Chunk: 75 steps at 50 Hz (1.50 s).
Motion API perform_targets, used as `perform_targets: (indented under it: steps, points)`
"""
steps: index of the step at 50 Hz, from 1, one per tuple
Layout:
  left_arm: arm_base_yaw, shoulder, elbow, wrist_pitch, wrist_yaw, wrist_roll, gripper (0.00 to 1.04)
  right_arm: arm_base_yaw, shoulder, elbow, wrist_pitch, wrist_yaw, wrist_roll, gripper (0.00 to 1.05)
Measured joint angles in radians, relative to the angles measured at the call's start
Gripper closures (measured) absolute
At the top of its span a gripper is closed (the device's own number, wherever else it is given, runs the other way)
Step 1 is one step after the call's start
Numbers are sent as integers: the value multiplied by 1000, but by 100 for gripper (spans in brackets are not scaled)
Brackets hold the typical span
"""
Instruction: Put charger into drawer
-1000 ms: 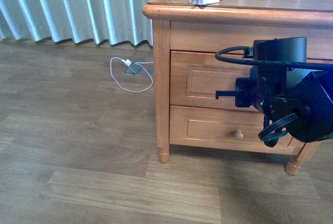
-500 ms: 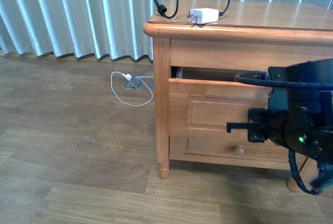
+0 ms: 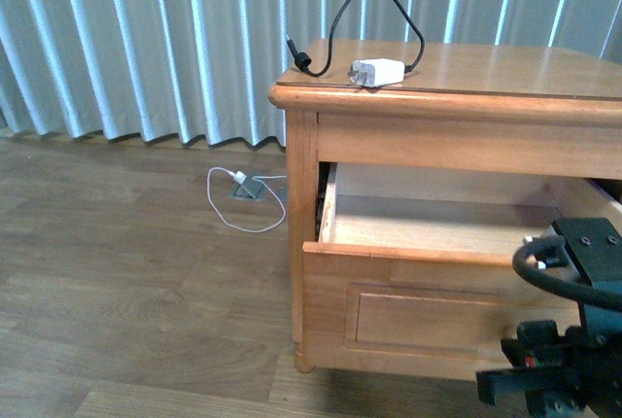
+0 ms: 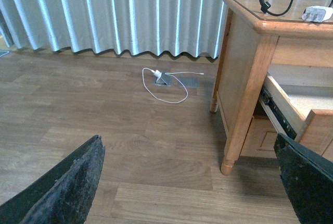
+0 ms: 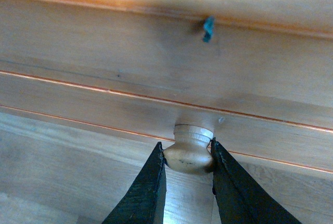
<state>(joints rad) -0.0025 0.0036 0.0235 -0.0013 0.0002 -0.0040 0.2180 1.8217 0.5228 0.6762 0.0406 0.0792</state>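
Note:
The white charger lies on top of the wooden cabinet, its black cable looping up beside it; the left wrist view catches the charger too. The upper drawer stands pulled far out, its inside bare. My right gripper is shut on the drawer's round wooden knob, one finger on each side. In the front view the right arm shows at the lower right, in front of the drawer. My left gripper hangs open over the floor, left of the cabinet.
A white plug with a white cable lies on the wood floor by a floor socket, left of the cabinet. Pleated curtains run along the back. The cabinet's front leg stands near the left gripper.
The drawer has come out from shut to wide open, drawn by my right gripper on its knob. The view has tilted up and the right arm has sunk lower in frame.

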Motion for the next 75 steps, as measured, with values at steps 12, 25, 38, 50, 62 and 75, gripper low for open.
perform_targets:
  steps: [12, 25, 38, 50, 62, 75]
  points:
    - [0, 0, 0, 0, 0, 0, 6, -25, -152, -45, -67, -9, 27, 54]
    - [0, 0, 0, 0, 0, 0, 6, -82, -525, -86, -337, -129, 77, 9]
    - [0, 0, 0, 0, 0, 0, 6, -195, -959, -131, -608, -252, 64, 9]
    - [0, 0, 0, 0, 0, 0, 6, -462, -1271, -193, -770, -468, 23, 9]
    - [0, 0, 0, 0, 0, 0, 6, -480, -1281, -201, -772, -473, 18, 9]
    - [0, 0, 0, 0, 0, 0, 6, -383, -1398, -372, -406, -193, -58, 44]
